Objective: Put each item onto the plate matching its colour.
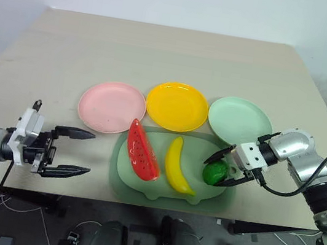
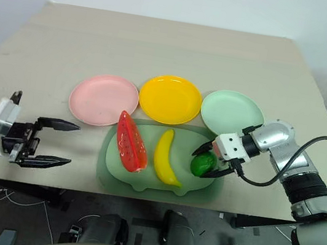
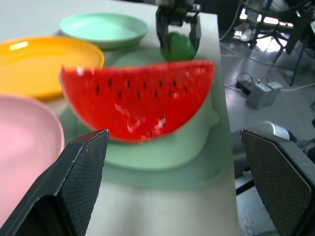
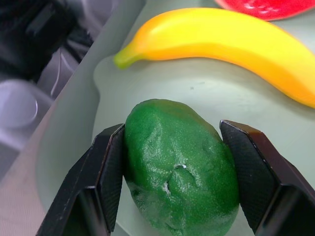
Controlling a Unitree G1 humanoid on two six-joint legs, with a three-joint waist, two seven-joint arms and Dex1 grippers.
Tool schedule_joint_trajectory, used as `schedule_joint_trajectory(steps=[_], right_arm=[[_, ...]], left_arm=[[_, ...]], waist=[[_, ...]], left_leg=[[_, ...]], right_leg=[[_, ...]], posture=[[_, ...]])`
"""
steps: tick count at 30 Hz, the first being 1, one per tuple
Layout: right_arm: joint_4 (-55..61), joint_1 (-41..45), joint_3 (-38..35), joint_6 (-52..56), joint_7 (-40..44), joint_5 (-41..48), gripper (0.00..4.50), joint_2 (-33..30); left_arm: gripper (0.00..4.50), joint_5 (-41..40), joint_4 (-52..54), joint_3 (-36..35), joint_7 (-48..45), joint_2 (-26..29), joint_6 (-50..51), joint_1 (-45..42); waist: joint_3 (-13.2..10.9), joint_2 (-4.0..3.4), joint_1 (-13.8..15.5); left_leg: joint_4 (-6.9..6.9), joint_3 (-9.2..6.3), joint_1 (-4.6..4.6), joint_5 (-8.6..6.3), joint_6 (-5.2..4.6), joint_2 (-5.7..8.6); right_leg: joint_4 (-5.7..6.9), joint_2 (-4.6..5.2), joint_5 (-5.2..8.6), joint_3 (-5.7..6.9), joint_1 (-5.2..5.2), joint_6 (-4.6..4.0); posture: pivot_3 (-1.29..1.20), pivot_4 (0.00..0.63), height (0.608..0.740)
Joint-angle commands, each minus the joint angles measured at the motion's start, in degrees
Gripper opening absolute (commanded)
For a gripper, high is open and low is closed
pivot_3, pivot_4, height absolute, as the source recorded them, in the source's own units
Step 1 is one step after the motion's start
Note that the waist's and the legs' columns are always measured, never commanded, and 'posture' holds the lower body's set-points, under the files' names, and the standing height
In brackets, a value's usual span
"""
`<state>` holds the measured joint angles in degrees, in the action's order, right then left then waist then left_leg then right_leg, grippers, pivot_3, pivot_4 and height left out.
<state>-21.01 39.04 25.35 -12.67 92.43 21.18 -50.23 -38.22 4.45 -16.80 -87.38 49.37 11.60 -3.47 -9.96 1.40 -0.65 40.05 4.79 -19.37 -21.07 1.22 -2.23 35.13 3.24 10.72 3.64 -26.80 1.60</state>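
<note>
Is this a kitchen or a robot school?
More like a robot practice room, probably a lab. The table holds toy fruit like a watermelon slice, plain coloured plates such as the pink plate, and cables lie on the floor.

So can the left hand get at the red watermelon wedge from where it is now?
Probably yes. The left hand is open and faces the red toy watermelon wedge across bare table, with nothing between them. The wedge lies on the pale-green mat, nearest that hand.

Watermelon (image 1: 142, 151), banana (image 1: 176, 165), fruit (image 1: 214, 172) lie on mat (image 1: 159, 191) before three plates (image 1: 177, 106).
</note>
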Motion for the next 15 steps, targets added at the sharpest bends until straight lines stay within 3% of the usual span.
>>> schedule_joint_trajectory(steps=[1,8,15], right_arm=[[1.12,4.64,-6.79,8.56,0.06,4.45,2.74,0.57],[-14.21,14.17,-14.39,14.28,-8.94,-1.54,2.74,3.69],[-34.06,18.12,-13.91,4.67,-23.02,-14.86,2.74,5.41]], left_arm=[[4.5,-1.38,1.84,-0.54,-0.18,1.21,1.09,-1.48],[4.5,-1.03,1.69,0.34,-0.34,0.85,1.32,-2.78],[4.5,-1.25,1.34,0.69,-1.4,0.91,1.75,-3.75]], waist=[[-0.06,-0.1,-0.03],[-0.07,-0.11,0.1],[-0.07,-0.11,-0.1]], left_leg=[[0.0,0.01,-0.01,0.0,0.0,0.0],[0.0,0.01,-0.03,0.0,0.0,0.0],[0.0,0.02,-0.07,0.0,0.0,0.08]], right_leg=[[0.0,0.0,0.0,0.0,0.0,0.0],[-0.01,-0.01,-0.01,0.0,-0.01,-0.01],[-0.02,0.03,-0.01,-0.01,-0.02,-0.01]], posture=[[0.0,0.15,0.736],[0.0,0.15,0.736],[0.0,0.15,0.736]])
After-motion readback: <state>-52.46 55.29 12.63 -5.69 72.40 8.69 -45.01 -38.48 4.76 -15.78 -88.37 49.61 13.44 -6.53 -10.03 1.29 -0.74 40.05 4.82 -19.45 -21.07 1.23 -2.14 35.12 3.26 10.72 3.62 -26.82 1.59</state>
